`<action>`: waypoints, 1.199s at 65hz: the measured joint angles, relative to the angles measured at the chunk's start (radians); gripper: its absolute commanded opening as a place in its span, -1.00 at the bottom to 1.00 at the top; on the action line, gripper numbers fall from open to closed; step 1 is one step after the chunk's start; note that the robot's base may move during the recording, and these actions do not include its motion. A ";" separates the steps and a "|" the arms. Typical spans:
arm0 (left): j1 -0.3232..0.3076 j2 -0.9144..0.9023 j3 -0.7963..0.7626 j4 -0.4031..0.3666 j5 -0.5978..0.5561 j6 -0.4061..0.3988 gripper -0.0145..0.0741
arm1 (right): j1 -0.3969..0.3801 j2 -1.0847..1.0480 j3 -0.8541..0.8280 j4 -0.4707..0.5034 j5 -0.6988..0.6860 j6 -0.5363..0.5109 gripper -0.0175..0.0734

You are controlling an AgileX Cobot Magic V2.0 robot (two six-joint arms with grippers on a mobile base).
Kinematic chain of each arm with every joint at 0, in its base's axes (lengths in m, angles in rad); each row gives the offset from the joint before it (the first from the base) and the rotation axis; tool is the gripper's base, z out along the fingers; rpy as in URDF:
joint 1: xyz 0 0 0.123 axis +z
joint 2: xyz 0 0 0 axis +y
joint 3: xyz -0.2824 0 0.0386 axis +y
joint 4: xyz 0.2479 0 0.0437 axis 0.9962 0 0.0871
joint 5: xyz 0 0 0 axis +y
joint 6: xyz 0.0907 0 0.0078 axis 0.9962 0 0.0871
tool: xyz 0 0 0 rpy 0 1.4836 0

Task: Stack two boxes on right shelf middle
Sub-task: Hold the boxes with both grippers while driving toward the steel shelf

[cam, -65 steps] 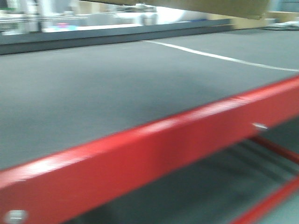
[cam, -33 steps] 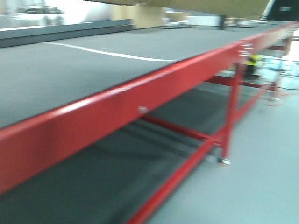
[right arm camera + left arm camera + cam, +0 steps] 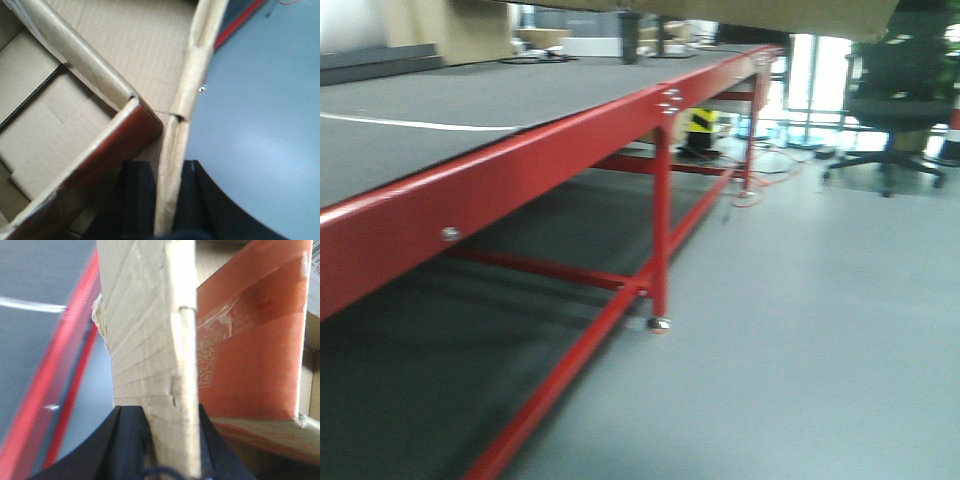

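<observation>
Pinching box [image 3: 145, 340] wall, left claw [image 3: 167, 440], right claw [image 3: 166, 200]

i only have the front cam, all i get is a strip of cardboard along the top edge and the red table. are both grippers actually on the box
observer: the left one is. In the left wrist view the left gripper has a black finger on each side of one wall of the carton.
operator: and the right
observer: same there. The right gripper straddles a wall of the carton, with one finger inside and one outside.
operator: is the carton empty
observer: no. An orange-red box with clear tape and a printed code on it sits inside, and both wrist views show it.
</observation>
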 measured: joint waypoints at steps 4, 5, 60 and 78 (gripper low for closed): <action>0.000 0.000 0.000 0.000 0.000 0.001 -0.92 | 0.000 0.000 0.000 0.000 0.000 0.000 -0.95; 0.000 0.000 0.000 0.000 0.000 0.001 -0.92 | 0.000 0.000 0.000 0.000 0.000 0.000 -0.95; 0.000 0.000 0.000 0.000 0.000 0.001 -0.92 | 0.000 0.000 0.000 0.000 0.000 0.000 -0.95; 0.000 0.000 0.000 0.000 0.000 0.001 -0.92 | 0.000 0.000 0.000 0.000 0.002 0.000 -0.95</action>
